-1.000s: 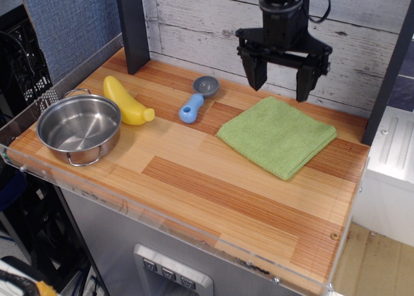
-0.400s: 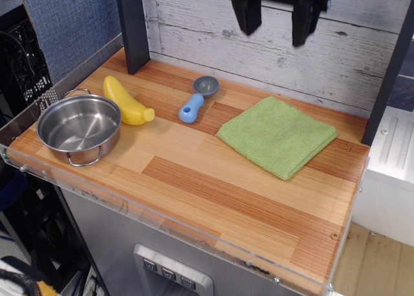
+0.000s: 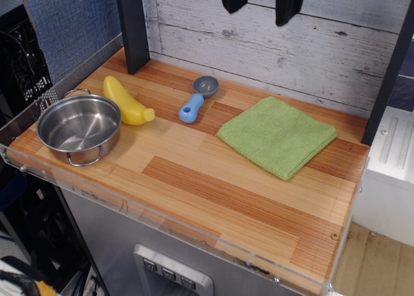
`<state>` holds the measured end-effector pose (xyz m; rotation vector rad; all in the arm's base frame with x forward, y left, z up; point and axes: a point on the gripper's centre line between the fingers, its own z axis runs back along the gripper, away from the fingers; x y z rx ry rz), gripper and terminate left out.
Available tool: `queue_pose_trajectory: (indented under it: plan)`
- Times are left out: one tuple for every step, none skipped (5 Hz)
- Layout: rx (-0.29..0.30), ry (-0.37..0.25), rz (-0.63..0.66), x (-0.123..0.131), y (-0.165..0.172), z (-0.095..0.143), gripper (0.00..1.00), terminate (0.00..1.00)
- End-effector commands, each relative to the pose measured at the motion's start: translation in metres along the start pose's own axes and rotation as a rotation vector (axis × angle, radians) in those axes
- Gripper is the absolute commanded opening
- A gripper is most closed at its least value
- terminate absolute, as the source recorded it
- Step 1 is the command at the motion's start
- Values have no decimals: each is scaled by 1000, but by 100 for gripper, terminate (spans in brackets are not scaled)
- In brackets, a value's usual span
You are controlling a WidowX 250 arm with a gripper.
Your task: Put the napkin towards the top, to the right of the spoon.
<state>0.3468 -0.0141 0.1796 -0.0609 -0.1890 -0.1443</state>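
Now the folded square lime-green woven napkin point(image 3: 277, 137) lies flat on the wooden plank table point(image 3: 213, 192), close to the back edge and toward the right rear corner, with one corner pointing at the front edge. To its left, near the middle of the back edge, sits the small toy spoon with a chunky light-blue handle and a round grey bowl point(image 3: 197, 98); its bowl points toward the back wall and its handle angles toward the front. Napkin and spoon are near one another but not touching, with a strip of bare wood between them.

Further left lies a yellow banana-shaped toy point(image 3: 127, 101), set diagonally just beside a round stainless-steel pot with two wire handles point(image 3: 79, 127), which stands upright near the front left corner. The pot is open and shows only its shiny inside.

High above the back edge, only the two dark fingertips of the black gripper point(image 3: 261, 0) show at the top of the view, hanging well clear of the table. The two fingers are spread apart with a visible gap of white wall between them, and they hold nothing.
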Motion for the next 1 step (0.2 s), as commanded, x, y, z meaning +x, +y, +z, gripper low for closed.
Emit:
queue_pose_trajectory:
  plan:
    - [8, -26, -5, 1, 3, 14, 100, 100]
